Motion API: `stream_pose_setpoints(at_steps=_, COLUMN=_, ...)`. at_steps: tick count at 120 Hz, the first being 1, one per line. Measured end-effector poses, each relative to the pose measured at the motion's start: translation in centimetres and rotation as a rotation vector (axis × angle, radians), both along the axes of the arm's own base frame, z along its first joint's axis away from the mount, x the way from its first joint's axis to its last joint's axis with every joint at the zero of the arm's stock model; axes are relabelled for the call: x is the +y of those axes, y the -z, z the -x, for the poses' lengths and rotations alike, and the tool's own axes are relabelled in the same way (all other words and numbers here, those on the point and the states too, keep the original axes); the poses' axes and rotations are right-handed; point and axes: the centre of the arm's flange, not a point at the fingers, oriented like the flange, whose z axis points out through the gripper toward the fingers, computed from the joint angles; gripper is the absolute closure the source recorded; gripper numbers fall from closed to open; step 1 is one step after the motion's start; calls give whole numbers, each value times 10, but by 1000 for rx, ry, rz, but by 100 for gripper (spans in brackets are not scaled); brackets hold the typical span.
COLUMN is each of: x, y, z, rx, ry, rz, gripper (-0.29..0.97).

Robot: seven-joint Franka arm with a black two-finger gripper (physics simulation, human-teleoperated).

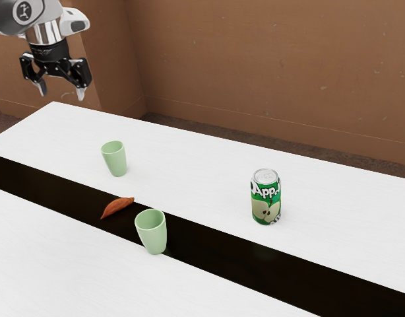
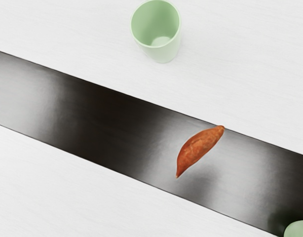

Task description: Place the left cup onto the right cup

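Observation:
Two pale green cups stand upright on the table. One cup (image 1: 114, 158) (image 2: 157, 29) rests on the white surface toward the exterior view's left. The other cup (image 1: 151, 230) (image 2: 298, 229) stands on the black stripe, nearer the front and a little to the right. My gripper (image 1: 60, 90) hangs high above the table's far left corner, well away from both cups, open with nothing between its fingers.
An orange sweet potato (image 1: 117, 207) (image 2: 198, 148) lies on the black stripe (image 1: 255, 261) between the two cups. A green apple-drink can (image 1: 264, 197) stands upright on the white table (image 1: 189, 165) to the right. Brown walls stand behind the table.

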Motion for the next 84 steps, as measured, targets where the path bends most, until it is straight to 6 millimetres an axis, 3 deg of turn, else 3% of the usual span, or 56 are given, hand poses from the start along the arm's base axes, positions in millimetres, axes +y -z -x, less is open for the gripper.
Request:
stream_pose_setpoints(at_steps=39, x=1, y=10, z=-3, rx=21, ry=-6, rz=1, gripper=0)
stream_pose_setpoints(at_steps=72, x=-9, y=119, z=-59, rx=131, ry=-10, rz=33, gripper=0)
stream_pose_setpoints(at_steps=84, x=7, y=163, z=-71, rx=164, ry=-58, rz=85, gripper=0)
